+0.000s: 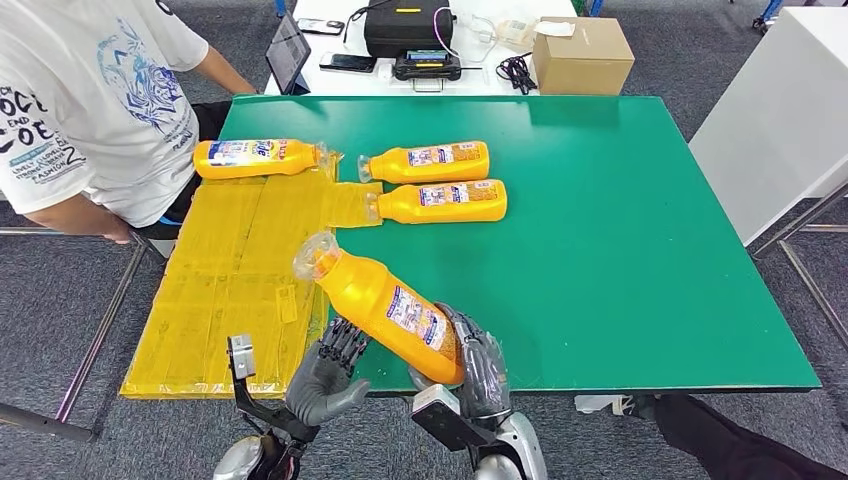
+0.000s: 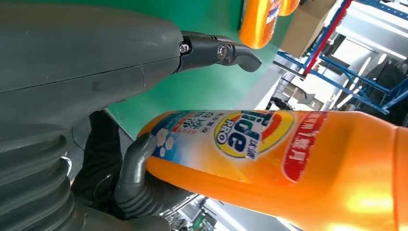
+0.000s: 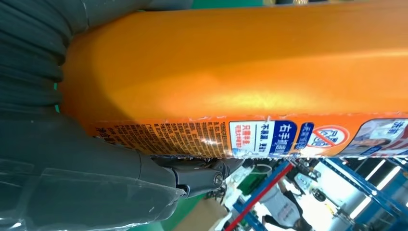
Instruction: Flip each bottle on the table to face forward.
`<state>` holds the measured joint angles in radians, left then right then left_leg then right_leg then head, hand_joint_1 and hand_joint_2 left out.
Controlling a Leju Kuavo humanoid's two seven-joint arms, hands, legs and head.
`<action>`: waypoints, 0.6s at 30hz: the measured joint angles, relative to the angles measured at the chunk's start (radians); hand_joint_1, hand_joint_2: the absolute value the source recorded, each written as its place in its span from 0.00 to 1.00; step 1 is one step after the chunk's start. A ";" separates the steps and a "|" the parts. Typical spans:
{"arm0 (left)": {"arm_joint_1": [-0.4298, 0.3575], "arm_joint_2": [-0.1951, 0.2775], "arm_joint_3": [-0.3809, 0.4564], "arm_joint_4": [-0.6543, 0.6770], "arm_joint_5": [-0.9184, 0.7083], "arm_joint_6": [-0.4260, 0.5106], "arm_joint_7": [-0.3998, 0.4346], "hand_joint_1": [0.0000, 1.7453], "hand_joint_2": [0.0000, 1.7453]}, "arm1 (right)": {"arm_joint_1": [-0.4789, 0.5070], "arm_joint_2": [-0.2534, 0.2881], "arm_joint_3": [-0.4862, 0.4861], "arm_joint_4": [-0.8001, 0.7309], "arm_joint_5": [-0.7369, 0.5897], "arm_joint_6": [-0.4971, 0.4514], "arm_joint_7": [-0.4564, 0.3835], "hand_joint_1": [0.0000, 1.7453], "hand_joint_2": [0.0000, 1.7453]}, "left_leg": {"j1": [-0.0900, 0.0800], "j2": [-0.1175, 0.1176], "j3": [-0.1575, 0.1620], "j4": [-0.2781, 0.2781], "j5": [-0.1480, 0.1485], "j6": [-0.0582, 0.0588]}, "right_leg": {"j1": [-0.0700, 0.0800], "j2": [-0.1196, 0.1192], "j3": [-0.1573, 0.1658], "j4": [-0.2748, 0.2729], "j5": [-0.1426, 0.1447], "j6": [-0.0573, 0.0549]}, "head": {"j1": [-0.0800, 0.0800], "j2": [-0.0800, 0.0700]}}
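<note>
Three bottles [image 1: 432, 162] lie beyond held bottle [image 1: 385, 303].

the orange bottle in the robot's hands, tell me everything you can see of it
The orange plastic bottle with a clear cap is lifted off the green table, tilted with its cap up and away from the robot. A small-print back label faces the head camera; the left wrist view shows the brand label. The right hand grips its base, and the left hand is open beside it.

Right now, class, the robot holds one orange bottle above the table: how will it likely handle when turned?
The held bottle looks like smooth, glossy plastic, so it may slip in the right hand. Its rounded sides suggest it could roll once laid down. It keeps its shape in the grip, so probably stiff; the left hand is beside it.
</note>
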<state>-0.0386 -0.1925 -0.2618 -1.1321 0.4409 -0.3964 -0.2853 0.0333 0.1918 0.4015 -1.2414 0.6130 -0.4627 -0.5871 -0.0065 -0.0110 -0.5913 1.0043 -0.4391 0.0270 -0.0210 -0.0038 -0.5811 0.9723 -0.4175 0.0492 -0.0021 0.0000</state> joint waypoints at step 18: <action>-0.002 0.007 -0.004 0.018 0.030 0.006 0.009 0.00 1.00 | -0.035 0.050 0.058 0.116 -0.119 0.116 -0.015 1.00 1.00 | 0.000 0.000 0.000 0.000 0.000 0.000 | 0.000 0.000 0.000 0.000 0.000 0.000 | 0.000 0.000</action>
<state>-0.0406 -0.1854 -0.2655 -1.1139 0.4712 -0.3899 -0.2762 -0.0021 0.2417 0.4593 -1.1253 0.4936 -0.3470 -0.6022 -0.0066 -0.0110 -0.5912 1.0043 -0.4391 0.0269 -0.0210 -0.0038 -0.5811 0.9723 -0.4175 0.0491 -0.0020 0.0000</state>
